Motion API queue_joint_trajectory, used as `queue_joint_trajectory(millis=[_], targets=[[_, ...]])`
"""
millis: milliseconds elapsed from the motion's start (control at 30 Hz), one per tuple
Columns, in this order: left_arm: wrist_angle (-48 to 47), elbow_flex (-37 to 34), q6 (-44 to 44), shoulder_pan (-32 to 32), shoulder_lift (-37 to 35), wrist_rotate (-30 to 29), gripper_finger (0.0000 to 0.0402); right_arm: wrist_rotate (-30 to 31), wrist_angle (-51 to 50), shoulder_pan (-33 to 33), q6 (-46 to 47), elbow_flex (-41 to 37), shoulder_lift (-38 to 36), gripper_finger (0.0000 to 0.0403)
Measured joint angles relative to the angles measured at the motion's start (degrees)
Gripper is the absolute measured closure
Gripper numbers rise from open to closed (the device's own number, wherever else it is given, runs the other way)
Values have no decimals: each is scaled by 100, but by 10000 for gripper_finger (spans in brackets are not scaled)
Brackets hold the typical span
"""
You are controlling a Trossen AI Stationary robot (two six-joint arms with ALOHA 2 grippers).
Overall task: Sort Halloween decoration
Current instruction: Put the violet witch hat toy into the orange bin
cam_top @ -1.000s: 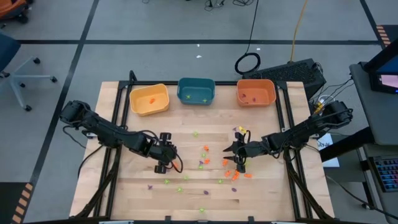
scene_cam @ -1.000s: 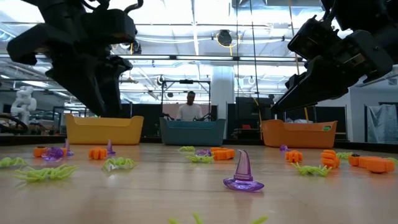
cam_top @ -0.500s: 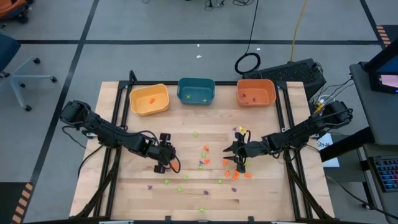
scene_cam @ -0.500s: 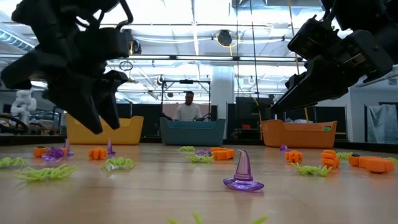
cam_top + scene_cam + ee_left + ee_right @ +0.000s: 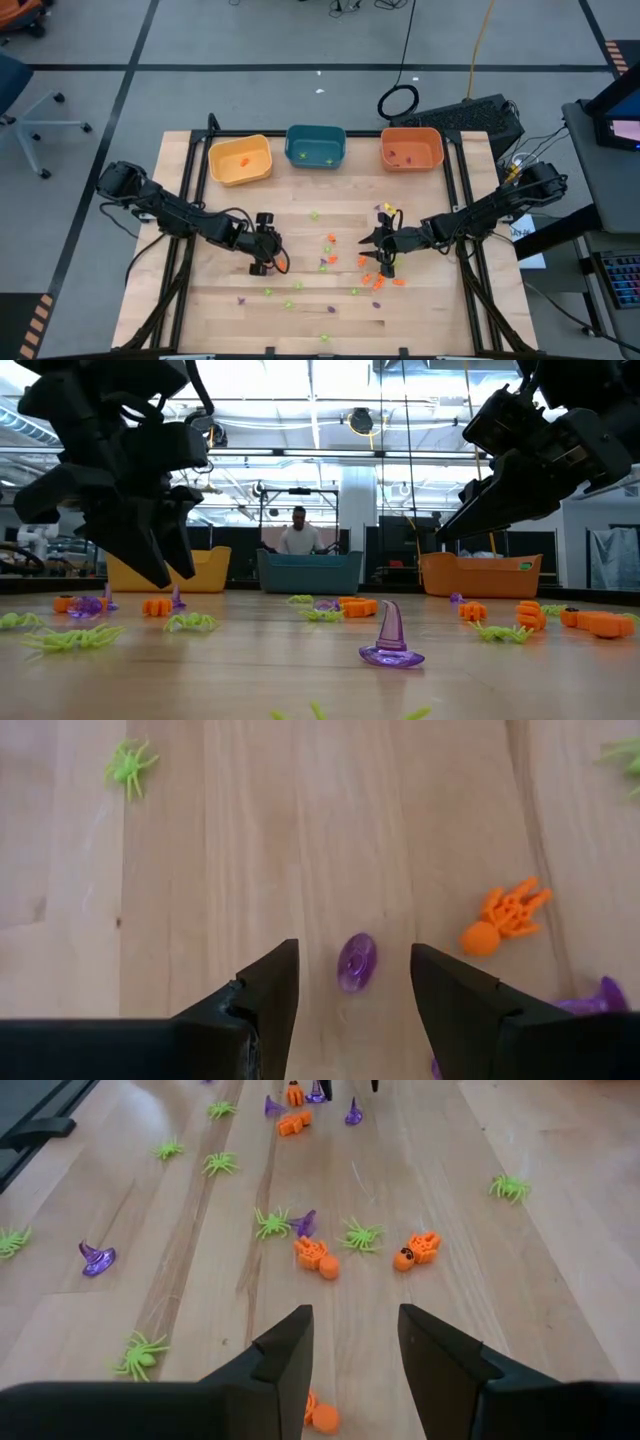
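The wooden desk carries three plastic bins along its far edge: a yellow bin, a teal bin and an orange bin, all well beyond both grippers. A person shows in the room behind the teal bin.

Compared with a second ago, the left arm has shifted slightly and its gripper has dropped closer to the desk in the low view; the right arm and the scattered pieces lie as they did.

The left gripper hangs low over the desk left of centre, its two dark fingers spread apart and holding nothing. Directly between those fingers, on the wood, lies a small glossy purple disc-like trinket. Just beside it, off one finger, sits an orange octopus-shaped trinket; a spiky light-green spider lies well apart.

The right gripper hovers right of centre, its fingers parted and empty. Ahead of it are green spiders, two knobbly orange figures and a purple witch hat well off to one side. Another orange piece lies just under its fingers.

In the low view a translucent purple witch hat stands upright near the camera.
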Motion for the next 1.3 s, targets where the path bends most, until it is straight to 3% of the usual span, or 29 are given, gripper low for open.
queue_joint_trajectory(millis=[800,1300], targets=[[251,8,-305,-11,444,7,216,4,17,0,-2,2,0,268],[271,7,-410,-11,426,328,325,5,2,0,-20,2,0,268]])
